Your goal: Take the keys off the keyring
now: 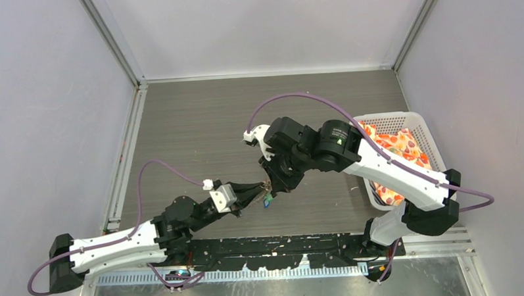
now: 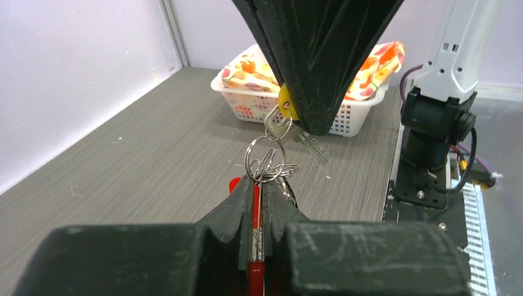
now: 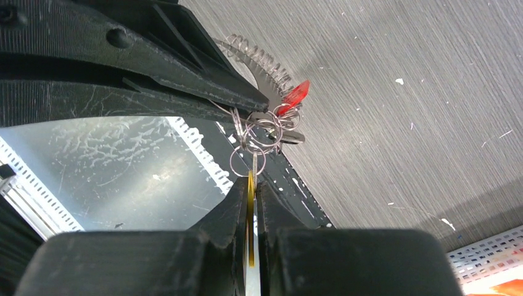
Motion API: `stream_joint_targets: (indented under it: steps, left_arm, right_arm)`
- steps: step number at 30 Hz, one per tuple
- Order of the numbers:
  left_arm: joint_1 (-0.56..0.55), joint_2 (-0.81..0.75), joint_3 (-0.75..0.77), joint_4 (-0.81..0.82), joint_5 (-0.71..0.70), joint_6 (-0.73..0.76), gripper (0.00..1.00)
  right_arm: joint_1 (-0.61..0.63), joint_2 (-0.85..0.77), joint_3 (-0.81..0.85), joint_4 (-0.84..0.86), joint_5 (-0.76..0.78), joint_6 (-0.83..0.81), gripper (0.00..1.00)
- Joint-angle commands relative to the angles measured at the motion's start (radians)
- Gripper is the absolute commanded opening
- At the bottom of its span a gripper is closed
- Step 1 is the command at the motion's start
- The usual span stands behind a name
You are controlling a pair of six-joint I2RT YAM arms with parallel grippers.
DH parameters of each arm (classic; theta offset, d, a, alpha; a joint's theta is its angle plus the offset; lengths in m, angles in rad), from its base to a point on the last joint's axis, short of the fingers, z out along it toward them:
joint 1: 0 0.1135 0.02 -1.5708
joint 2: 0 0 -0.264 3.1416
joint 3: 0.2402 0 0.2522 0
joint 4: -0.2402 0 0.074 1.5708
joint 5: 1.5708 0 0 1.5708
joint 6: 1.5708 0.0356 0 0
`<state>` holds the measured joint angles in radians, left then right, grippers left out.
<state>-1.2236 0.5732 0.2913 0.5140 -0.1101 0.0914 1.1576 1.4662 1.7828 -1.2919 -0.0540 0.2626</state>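
Thin grey coiled metal keyring (image 3: 262, 61) w/ short red section (image 3: 297, 94), held aloft, coil arcing away. Small silver split rings (image 2: 265, 157) bunched at its end. Yellow-tagged silver key (image 2: 285, 106) joined to rings, tag uppermost, blade tilted down-right.

**Keys held up between two sets of jaws**

The left jaws rise from the bottom edge, pressed together on the keyring (image 2: 255, 274), whose red section shows in the slit between them. Just above their tips, a bunch of small steel rings (image 2: 265, 159) stands clear of the desk (image 2: 142, 160). The right jaws come down from the top edge, closed on the yellow key (image 2: 285, 106). Its silver blade slants down to the right beneath them. Behind, a white basket (image 2: 247, 106) holds a patterned cloth (image 2: 247, 66). The right arm's base (image 2: 432, 148) stands at the desk's right edge.
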Motion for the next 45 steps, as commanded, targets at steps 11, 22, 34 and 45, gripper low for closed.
stream_joint_targets:
  steps: [11, 22, 34, 45]
  left_arm:
    - [0.001, -0.049, 0.154, -0.293, 0.19, 0.094, 0.0]
    - [0.001, -0.024, 0.19, -0.284, 0.2, 0.153, 0.0]
    - [0.001, 0.01, 0.242, -0.301, 0.177, 0.207, 0.0]
    - [0.001, 0.008, 0.277, -0.303, 0.085, 0.253, 0.0]
  right_arm:
    - [0.014, 0.087, 0.156, -0.116, -0.073, -0.098, 0.01]
    - [0.017, 0.127, 0.196, -0.156, -0.1, -0.108, 0.01]
    - [0.017, 0.169, 0.26, -0.207, -0.063, -0.106, 0.01]
    - [0.017, 0.172, 0.24, -0.213, -0.069, -0.084, 0.01]
